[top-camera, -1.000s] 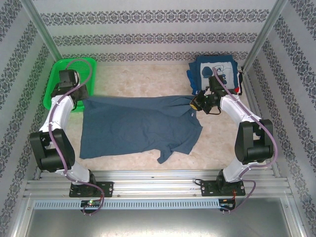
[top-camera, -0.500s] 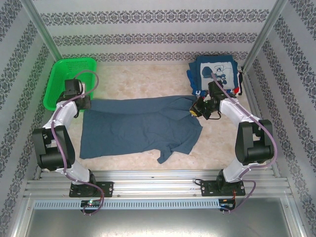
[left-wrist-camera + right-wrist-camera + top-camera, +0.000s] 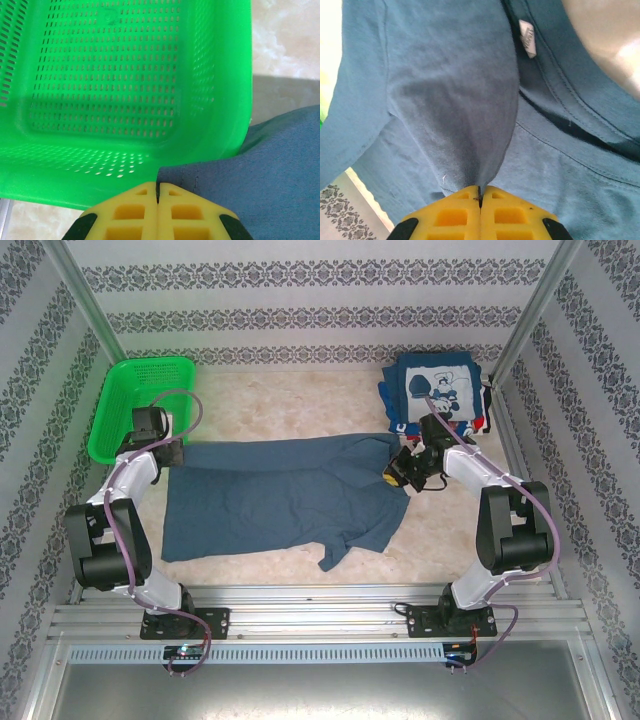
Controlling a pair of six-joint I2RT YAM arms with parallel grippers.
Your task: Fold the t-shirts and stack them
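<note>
Drawn nearward, left gripper [image 3: 167, 453] and right gripper [image 3: 394, 478] each pinch the far edge of the slate-blue t-shirt [image 3: 280, 502]: first fold nearly laid down, stacking onto the folded printed t-shirts [image 3: 440, 390] yet to come.

The left arm [image 3: 125, 475] and right arm [image 3: 480, 472] share one build: glossy white tubular links, bulky black joint housings and black base plates [image 3: 185, 623] at the bottom of the frame. A pale purple cable [image 3: 176, 393] loops along each arm. The fingers [image 3: 131, 216] are bright yellow moulded plastic with square recessed pockets and black shoulders at the lower corners.
</note>
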